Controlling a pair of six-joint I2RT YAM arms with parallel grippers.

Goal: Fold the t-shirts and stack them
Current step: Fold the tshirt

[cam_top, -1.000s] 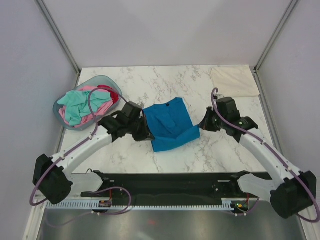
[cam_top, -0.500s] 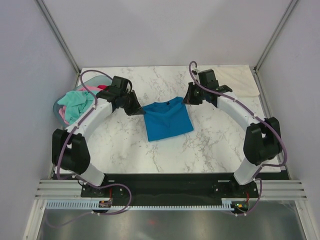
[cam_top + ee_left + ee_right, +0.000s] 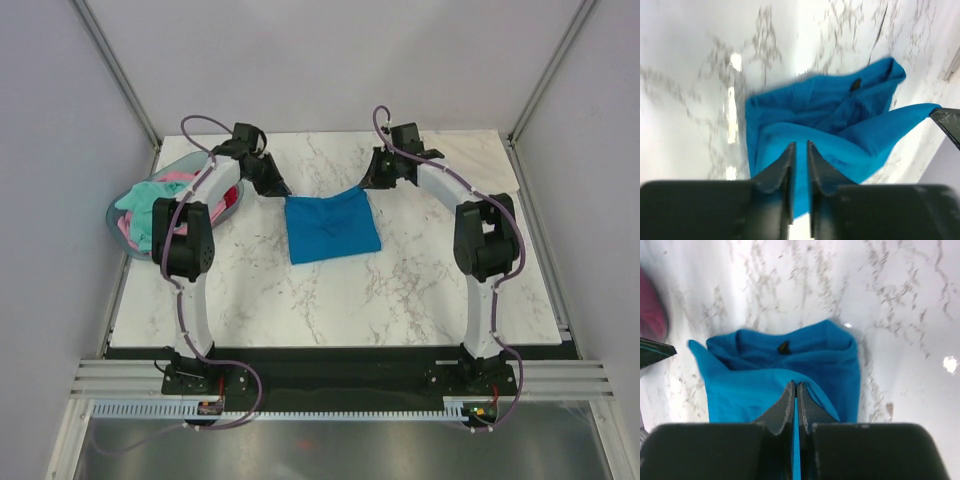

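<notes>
Top external: right gripper (image 3: 367, 184) pinches one blue t-shirt (image 3: 333, 227).

White marble-look desk (image 3: 330, 300) with grey veins, bright glare spots in both wrist views (image 3: 690, 75) (image 3: 900, 315). Pale blue-grey oval plastic basket (image 3: 111, 215) at the desk's left edge, towards the far side, rim just over the edge. Plain pale grey wall panels (image 3: 330, 60) on three sides, with slanted metal posts at the far corners (image 3: 115, 70) (image 3: 548, 70). Black base strip (image 3: 330, 360) along the near edge of the desk. In front of it a silver rail (image 3: 100, 375) and a white slotted strip (image 3: 330, 410), probably cable ducting. Nearest of all, a dull grey metal sheet (image 3: 330, 450).
</notes>
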